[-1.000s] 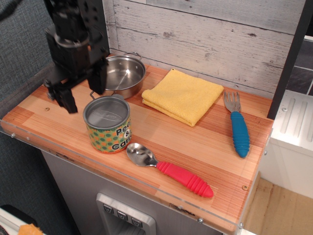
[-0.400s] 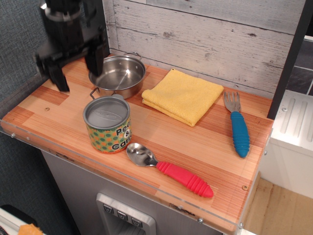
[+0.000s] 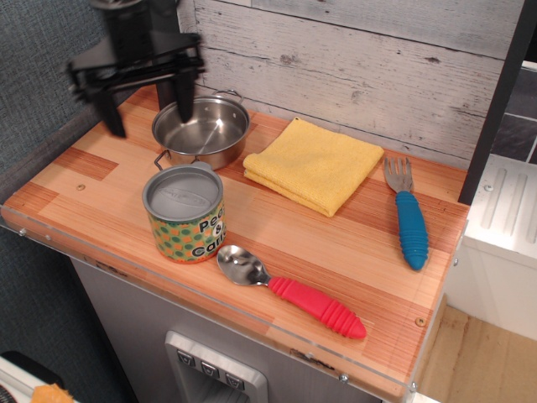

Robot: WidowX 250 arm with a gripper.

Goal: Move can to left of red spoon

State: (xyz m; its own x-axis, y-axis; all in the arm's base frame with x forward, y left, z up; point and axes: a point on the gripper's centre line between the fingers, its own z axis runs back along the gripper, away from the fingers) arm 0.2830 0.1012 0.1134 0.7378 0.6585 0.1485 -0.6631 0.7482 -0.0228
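Can standing upright just left of red spoon on desk; claw spread wide, empty, raised above. Placement apparently done; next, only clearing away.

The desk was smooth wood planking with a light sheen, and clear glossy plastic edged its front. The short tin can had a dull grey metal lid and a printed green label. The red spoon joined a shiny metal bowl to a ribbed, matt plastic handle. Towards the right edge, the blue-handled fork had metal tines and ribbed plastic. The round steel pot gleamed, mirror-bright. The folded yellow cloth looked soft and matt. The black gripper looked matt.
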